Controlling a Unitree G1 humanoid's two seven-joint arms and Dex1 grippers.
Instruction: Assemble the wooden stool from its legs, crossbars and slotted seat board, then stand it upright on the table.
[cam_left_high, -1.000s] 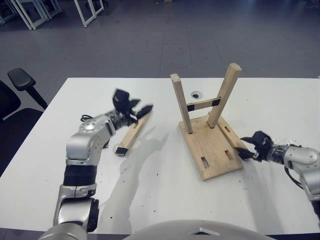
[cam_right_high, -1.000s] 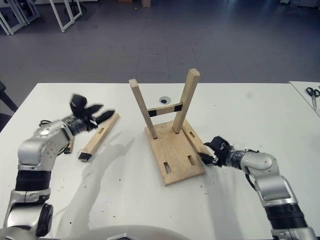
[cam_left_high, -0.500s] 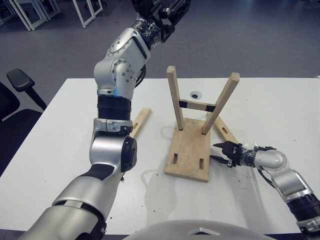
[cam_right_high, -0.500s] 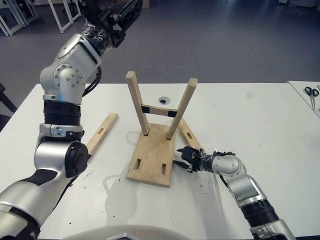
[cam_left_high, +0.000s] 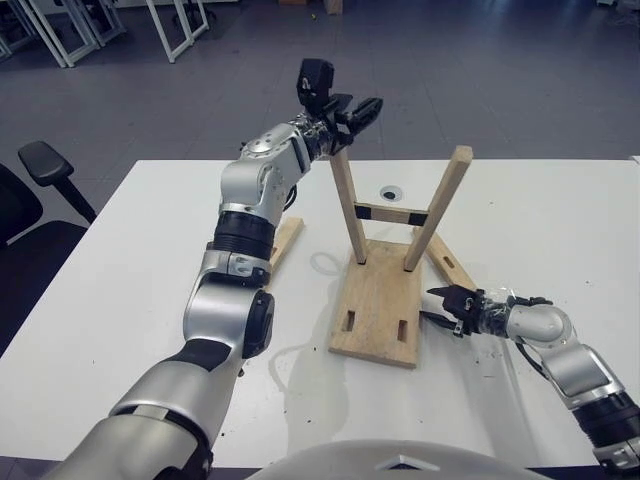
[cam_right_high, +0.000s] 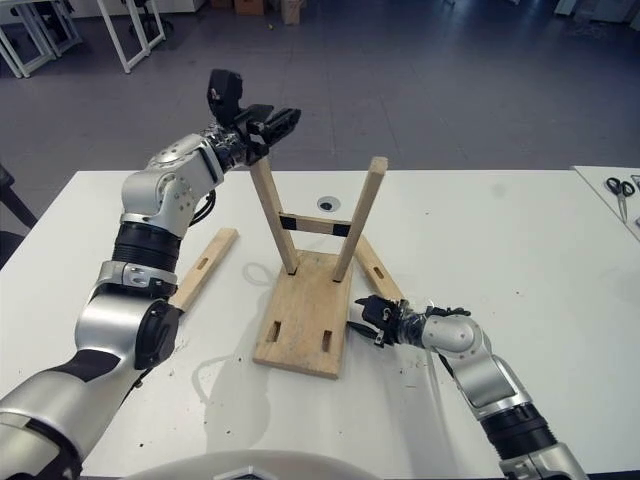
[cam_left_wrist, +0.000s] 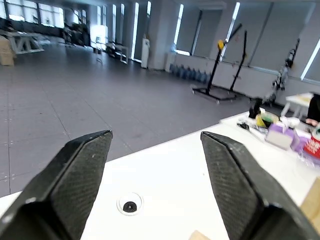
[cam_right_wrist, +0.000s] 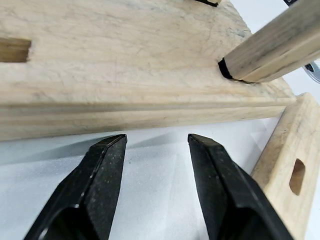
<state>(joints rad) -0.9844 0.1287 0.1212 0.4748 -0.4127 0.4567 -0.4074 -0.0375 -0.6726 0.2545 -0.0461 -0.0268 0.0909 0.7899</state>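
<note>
The slotted seat board (cam_left_high: 377, 305) lies flat on the white table (cam_left_high: 120, 300) with two wooden legs (cam_left_high: 347, 205) standing up from it, joined by a crossbar (cam_left_high: 392, 213). My left gripper (cam_left_high: 352, 113) is raised and open just above the top of the left leg, holding nothing. My right gripper (cam_left_high: 437, 306) rests low on the table at the board's right edge, open, with its fingers (cam_right_wrist: 102, 185) just short of the board's side (cam_right_wrist: 125, 120). A loose slotted leg (cam_left_high: 281, 241) lies left of the board. Another loose slotted piece (cam_right_high: 375, 268) lies along the board's right side.
A round cable hole (cam_left_high: 392, 190) sits in the table behind the stool. An office chair (cam_left_high: 40, 180) stands off the table's left edge. Dark crumbs dot the tabletop near the front.
My left arm has come down from high above to the top of the left leg. The board and my right gripper have stayed put since half a second ago.
</note>
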